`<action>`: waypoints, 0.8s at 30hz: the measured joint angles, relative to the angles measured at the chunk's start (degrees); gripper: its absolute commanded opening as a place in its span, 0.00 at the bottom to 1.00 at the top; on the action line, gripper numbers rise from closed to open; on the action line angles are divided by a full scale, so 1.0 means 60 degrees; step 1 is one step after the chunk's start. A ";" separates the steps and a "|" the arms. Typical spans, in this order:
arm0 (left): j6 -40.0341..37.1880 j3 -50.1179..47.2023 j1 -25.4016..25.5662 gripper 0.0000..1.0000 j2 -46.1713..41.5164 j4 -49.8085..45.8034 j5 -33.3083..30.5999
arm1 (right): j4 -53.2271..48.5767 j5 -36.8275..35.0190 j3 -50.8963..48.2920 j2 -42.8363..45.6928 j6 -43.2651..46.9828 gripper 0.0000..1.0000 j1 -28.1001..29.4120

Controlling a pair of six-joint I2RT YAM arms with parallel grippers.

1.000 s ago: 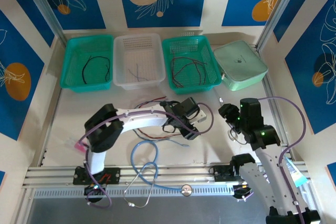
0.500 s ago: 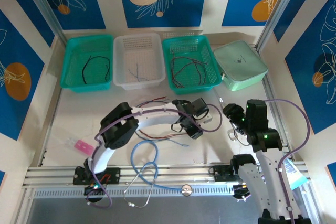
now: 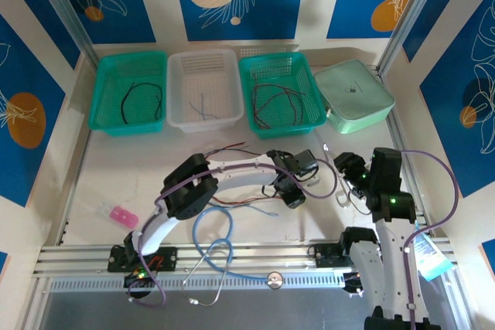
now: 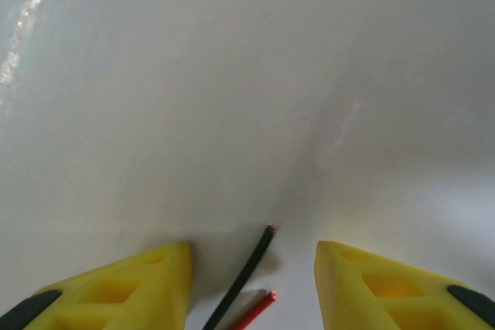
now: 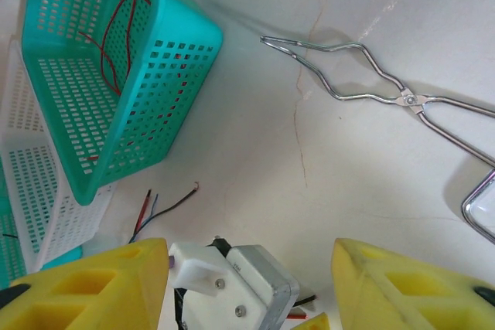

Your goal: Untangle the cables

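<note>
Sorting looks partly done: a black cable [image 3: 143, 104] lies in the far-left green basket [image 3: 99, 90], a blue-grey wire [image 3: 203, 106] in the white basket [image 3: 176, 67], and red cables [image 3: 274, 102] in the next green basket [image 3: 315, 102]. The loose tangle [image 3: 240, 200] lies mid-counter. The left claw [image 4: 249, 256] hangs part-open around a black wire end [image 4: 247, 280] and a red wire end [image 4: 259, 303], pinching neither. The right claw [image 5: 251, 256] gapes wide and empty near the tongs [image 5: 407, 100]. Next, I judge, the left should close on one wire only.

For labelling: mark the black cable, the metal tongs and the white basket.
black cable [image 4: 241, 276]: left wrist view, mid-length of its sheath.
metal tongs [image 5: 407, 100]: right wrist view, on the pivot.
white basket [image 3: 203, 56]: top external view, on its far rim.
</note>
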State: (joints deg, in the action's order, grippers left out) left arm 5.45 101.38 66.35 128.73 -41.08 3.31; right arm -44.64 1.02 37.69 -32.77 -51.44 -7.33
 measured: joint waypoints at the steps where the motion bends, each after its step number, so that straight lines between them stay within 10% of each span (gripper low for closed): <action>1: -0.0004 0.0146 0.0033 0.44 0.0066 -0.0120 -0.0073 | 0.0004 0.0087 0.0000 0.0000 0.0007 0.57 -0.0058; 24: -0.0011 0.0721 0.0178 0.00 0.0375 -0.0630 -0.0936 | -0.0004 0.0597 0.0040 0.0138 0.0189 0.58 -0.0856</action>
State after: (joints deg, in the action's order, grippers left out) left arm 5.39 105.71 67.42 130.98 -44.86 -2.31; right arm -44.66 4.60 37.93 -31.94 -50.30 -12.47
